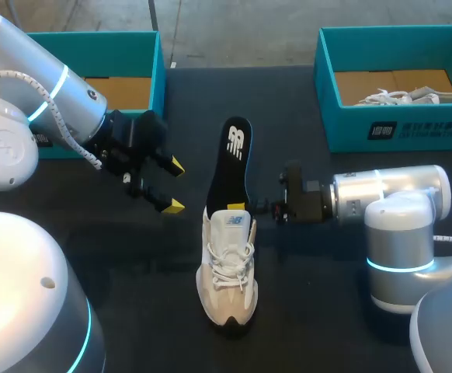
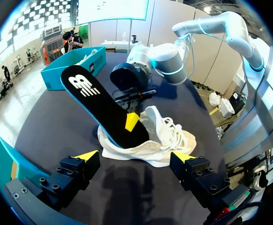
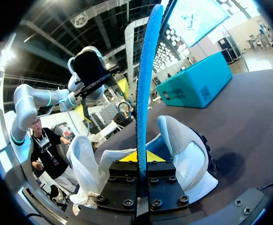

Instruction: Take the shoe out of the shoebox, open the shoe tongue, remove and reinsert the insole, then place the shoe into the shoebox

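- R gripper (image 3: 141,158) clamped on insole (image 1: 232,159) edge, w/ one end inside shoe (image 1: 227,272); prob sliding it in or out.
- L gripper (image 1: 172,186) wide open, empty, beside insole; likely on standby.
- Shoe upright on table (image 1: 133,311), outside boxes.

My left arm (image 1: 24,93), at nine o'clock, and right arm (image 1: 393,194), at four, are silver-grey tubes with glowing cyan rings (image 1: 397,266). A white coiled cable (image 1: 53,116) wraps the left. My jaws are black blocks with hex screws (image 3: 127,202) and yellow fingertips (image 1: 173,205).
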Robot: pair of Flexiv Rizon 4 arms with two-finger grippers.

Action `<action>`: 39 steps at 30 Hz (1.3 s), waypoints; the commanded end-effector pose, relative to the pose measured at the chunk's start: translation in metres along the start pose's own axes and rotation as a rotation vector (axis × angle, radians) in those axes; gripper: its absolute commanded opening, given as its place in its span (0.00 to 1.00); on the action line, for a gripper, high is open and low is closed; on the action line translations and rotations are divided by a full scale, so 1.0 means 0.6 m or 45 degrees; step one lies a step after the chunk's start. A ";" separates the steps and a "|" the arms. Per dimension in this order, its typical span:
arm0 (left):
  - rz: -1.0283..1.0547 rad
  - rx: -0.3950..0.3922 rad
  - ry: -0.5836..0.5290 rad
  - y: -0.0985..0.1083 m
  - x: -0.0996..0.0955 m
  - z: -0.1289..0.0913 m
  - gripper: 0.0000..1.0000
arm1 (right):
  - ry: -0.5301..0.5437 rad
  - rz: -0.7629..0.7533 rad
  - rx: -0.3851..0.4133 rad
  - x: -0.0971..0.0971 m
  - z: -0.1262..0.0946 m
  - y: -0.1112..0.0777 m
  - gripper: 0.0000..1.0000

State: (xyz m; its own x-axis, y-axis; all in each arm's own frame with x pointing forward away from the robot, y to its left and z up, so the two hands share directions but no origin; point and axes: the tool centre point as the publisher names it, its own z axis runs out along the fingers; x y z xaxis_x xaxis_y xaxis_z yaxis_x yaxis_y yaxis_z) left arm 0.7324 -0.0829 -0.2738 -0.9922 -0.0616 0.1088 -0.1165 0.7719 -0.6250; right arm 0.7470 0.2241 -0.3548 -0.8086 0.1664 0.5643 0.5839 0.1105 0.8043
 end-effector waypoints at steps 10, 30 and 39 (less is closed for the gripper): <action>0.000 -0.004 -0.001 0.000 0.001 0.000 1.00 | -0.017 0.009 0.044 0.004 0.015 -0.008 0.38; 0.000 -0.004 -0.001 0.000 0.001 0.000 1.00 | -0.028 -0.052 0.016 0.020 0.006 0.029 0.48; 0.000 -0.004 -0.001 0.000 0.001 0.000 1.00 | -0.006 -0.093 0.042 0.015 0.016 0.057 0.47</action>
State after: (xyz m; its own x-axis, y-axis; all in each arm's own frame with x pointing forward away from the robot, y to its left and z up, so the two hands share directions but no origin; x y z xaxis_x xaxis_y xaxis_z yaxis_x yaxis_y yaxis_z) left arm 0.7325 -0.0830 -0.2738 -0.9922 -0.0616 0.1088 -0.1165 0.7720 -0.6249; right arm 0.7532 0.2327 -0.3266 -0.8495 0.1662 0.5008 0.5227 0.1352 0.8417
